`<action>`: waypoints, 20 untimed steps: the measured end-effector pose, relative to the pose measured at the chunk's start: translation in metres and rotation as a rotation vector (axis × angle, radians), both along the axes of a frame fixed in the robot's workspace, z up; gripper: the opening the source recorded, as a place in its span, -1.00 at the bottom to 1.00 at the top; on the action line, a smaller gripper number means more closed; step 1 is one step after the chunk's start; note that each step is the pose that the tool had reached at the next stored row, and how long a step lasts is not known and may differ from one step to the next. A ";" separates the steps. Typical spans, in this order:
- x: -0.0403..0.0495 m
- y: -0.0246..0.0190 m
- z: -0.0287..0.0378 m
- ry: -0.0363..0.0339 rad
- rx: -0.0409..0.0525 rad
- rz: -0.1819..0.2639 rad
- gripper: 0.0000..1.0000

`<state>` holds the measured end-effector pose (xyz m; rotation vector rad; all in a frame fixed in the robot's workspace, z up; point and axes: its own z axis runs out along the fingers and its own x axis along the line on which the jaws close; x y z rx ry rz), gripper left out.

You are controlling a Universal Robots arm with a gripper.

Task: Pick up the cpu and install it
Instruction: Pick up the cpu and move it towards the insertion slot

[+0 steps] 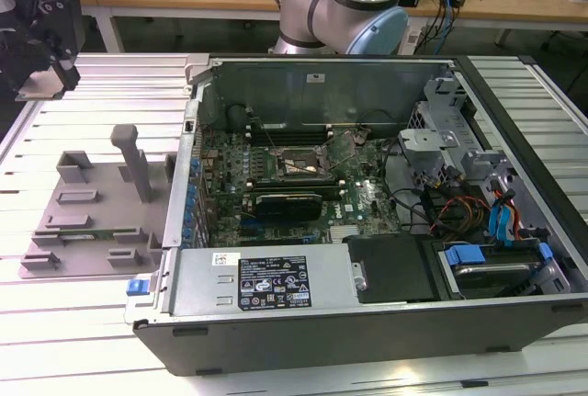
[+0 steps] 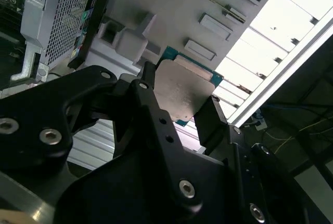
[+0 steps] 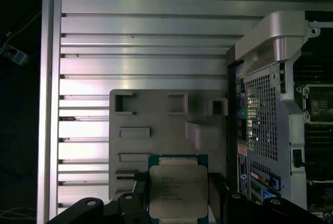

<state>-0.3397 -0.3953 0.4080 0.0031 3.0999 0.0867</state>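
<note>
The cpu (image 3: 178,192), a flat square chip with a silver-grey lid and a teal-green rim, is clamped between my gripper's two black fingers (image 3: 139,188) in both wrist views. My gripper (image 2: 179,99) is shut on the cpu (image 2: 183,90) and holds it in the air above the grey fixture plate (image 3: 156,112). In the exterior view my gripper (image 1: 44,39) hangs at the far upper left, above the table and well away from the open computer case (image 1: 367,322). The black-framed socket (image 1: 296,164) sits on the green motherboard inside that case.
On the grey fixture plate (image 1: 92,217) an upright post (image 1: 133,162) and small raised blocks stand, on the exterior view's left of the case. The case's metal wall (image 1: 188,166) rises between the plate and the motherboard. Cables and drive bays (image 1: 487,221) fill the case's right side.
</note>
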 end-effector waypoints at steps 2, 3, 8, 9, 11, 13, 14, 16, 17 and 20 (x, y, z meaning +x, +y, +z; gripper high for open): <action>0.0040 0.0000 0.0000 0.0000 0.0000 0.000 0.09; 0.0052 0.0000 0.0000 0.0000 0.0001 0.000 0.09; 0.0128 0.0000 -0.0001 -0.0001 0.0001 0.000 0.09; 0.0141 0.0000 0.0000 0.0000 0.0000 0.000 0.09; 0.0239 0.0000 0.0000 0.0000 0.0000 0.000 0.09; 0.0294 0.0000 0.0000 -0.0001 0.0001 0.000 0.09; 0.0315 0.0000 0.0000 0.0000 0.0000 0.000 0.09; 0.0348 0.0000 -0.0001 0.0000 0.0001 0.000 0.09; 0.0363 0.0000 0.0000 0.0000 0.0000 0.000 0.09; 0.0401 0.0000 0.0000 0.0001 0.0000 0.000 0.09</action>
